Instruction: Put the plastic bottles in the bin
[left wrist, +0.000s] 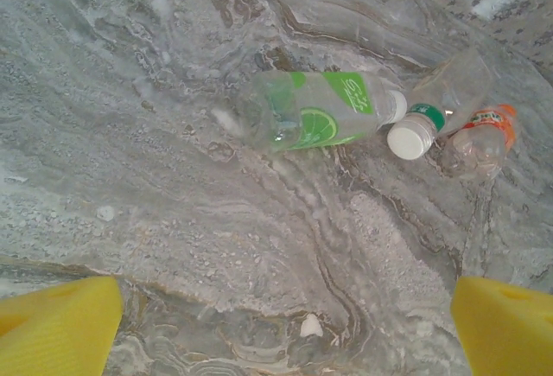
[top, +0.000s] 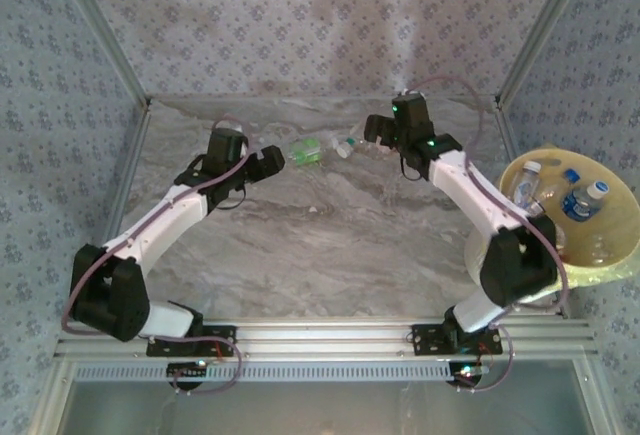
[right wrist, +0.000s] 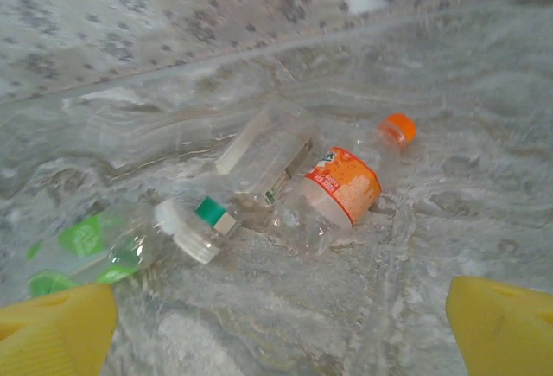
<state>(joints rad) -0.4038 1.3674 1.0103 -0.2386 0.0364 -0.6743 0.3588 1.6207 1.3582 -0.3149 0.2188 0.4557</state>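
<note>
- Plastic bottles (left wrist: 409, 139), where are they at right now? I count three lying loose on the table (top: 330, 245), bunched close to the far edge, roughly at its middle.

- Yep, three. From the top camera the green-label bottle (left wrist: 315, 110) is the leftmost, flat on its side. Its neck end is touching the white-cap bottle (right wrist: 251, 164), a clear one with a green band under the cap. The orange-label bottle (right wrist: 341, 190) with the orange cap lies just beside that, bodies touching as far as I can tell.

- And the others?

- Several are sitting in the bin (top: 610, 263), the big pale-yellow one at the right edge of the table, right next to the right arm's base. One of them is a blue-label bottle (top: 578, 201). I can't get an exact count, they're too small in that view.

- Grippers?

- The left gripper (top: 262, 163) is spread wide with nothing between its yellow pads (left wrist: 60, 328). It hovers over bare table just left of the green-label bottle. The right gripper (top: 378, 133) is also spread wide and empty, on the opposite side of the bunch, nearest the orange-label bottle. Neither one touches a bottle.
</note>
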